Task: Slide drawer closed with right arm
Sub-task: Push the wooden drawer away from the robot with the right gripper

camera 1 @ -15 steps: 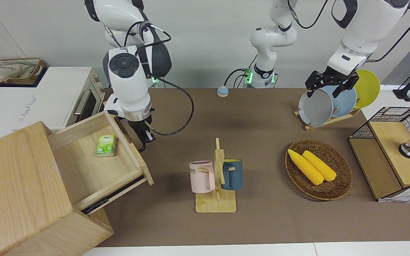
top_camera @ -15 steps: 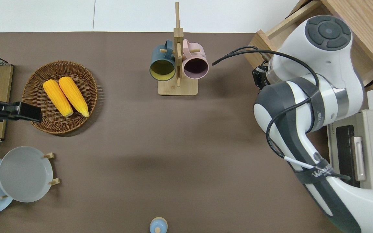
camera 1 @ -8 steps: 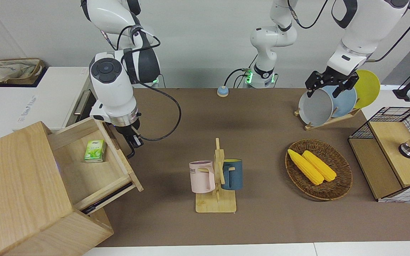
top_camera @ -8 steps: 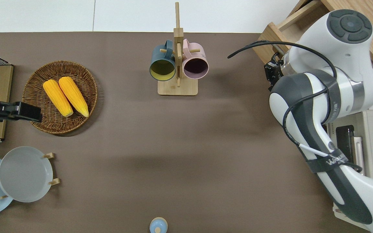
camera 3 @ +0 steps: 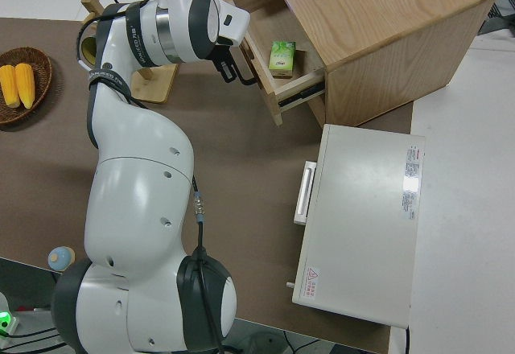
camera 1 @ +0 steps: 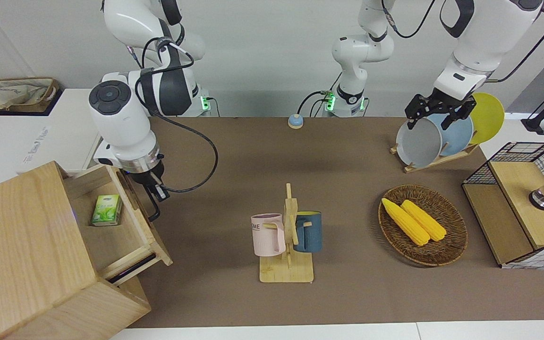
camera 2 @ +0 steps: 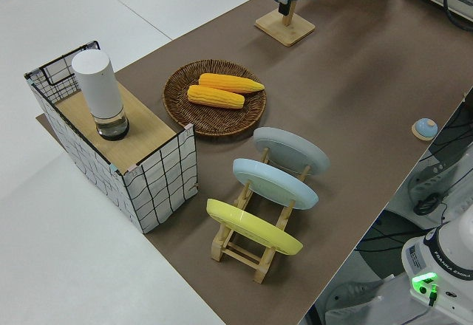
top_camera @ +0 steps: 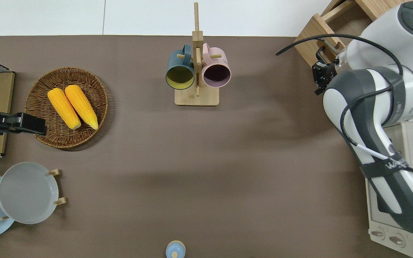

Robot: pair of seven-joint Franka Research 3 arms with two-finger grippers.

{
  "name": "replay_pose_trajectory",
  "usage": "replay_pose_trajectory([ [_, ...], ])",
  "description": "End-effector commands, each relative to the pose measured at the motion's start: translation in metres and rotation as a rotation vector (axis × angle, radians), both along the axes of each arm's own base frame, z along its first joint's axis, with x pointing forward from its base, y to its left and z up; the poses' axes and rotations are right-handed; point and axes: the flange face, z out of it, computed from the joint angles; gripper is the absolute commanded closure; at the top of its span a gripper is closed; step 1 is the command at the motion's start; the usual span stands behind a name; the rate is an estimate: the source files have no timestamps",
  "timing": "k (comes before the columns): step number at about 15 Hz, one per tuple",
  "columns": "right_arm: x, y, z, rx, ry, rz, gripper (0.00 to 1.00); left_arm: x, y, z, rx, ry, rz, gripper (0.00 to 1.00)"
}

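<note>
The light-wood drawer point(camera 1: 157, 242) stands partly open out of its wooden cabinet point(camera 1: 26, 245) at the right arm's end of the table. A small green box point(camera 1: 106, 210) lies inside it. My right gripper point(camera 1: 155, 192) is low against the drawer's front panel point(top_camera: 312, 36), right at the black bar handle point(camera 1: 151, 213). The right side view shows the same gripper point(camera 3: 233, 66) pressed to the drawer point(camera 3: 267, 90) front. Contact with the handle itself is not clear. My left arm is parked, with its gripper point(camera 1: 430, 118) open.
A white toaster oven point(camera 3: 362, 225) sits beside the cabinet, nearer to the robots. A mug rack point(camera 1: 287, 236) with a pink and a blue mug stands mid-table. A wicker basket point(camera 1: 456, 245) of corn, a plate rack point(camera 1: 442, 134) and a wire-mesh box point(camera 1: 517, 208) are at the left arm's end.
The right gripper has travelled toward the cabinet with the drawer front, and the drawer has slid well into the cabinet. The left arm has not moved.
</note>
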Motion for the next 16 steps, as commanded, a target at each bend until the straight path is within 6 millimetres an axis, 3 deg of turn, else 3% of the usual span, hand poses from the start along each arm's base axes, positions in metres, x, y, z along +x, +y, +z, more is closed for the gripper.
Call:
replay_pose_trajectory([
  [1,0.011,-0.028,-0.005,0.000,0.001,0.050,1.000,-0.003,-0.002,0.005,0.018,0.004,0.004,0.01],
  [7,0.019,-0.067,0.001,0.005,-0.018,0.054,1.000,-0.003,-0.002,0.005,0.019,0.004,0.004,0.01],
  [11,0.023,-0.090,-0.007,0.006,-0.010,0.079,1.000,-0.003,-0.002,0.005,0.019,0.005,0.004,0.01],
  [16,0.027,-0.101,-0.008,0.003,-0.015,0.070,1.000,-0.003,-0.002,0.005,0.019,0.004,0.004,0.01],
])
